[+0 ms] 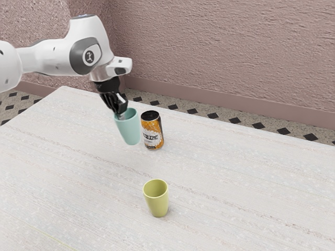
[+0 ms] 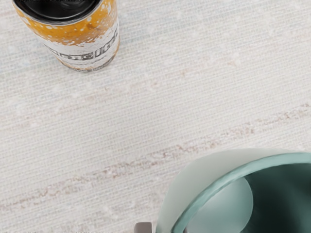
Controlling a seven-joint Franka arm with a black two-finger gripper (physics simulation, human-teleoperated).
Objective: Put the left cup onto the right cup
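You have a pale, whitewashed wooden table (image 1: pixel 261 204) spread from 3 o'clock round through 6 to 9 in the exterior view, its grain running in long faint streaks. Behind it, at 12 to 2 o'clock, stands a rough mauve stucco wall (image 1: pixel 235 47). It meets a second wall (image 1: pixel 36 21) in a corner near 11 o'clock. A darker baseboard (image 1: pixel 235 100) runs along the foot. Between baseboard and table you see a strip of floor (image 1: pixel 296 129) — beige tiles with small dark diamonds. The light is soft and even.
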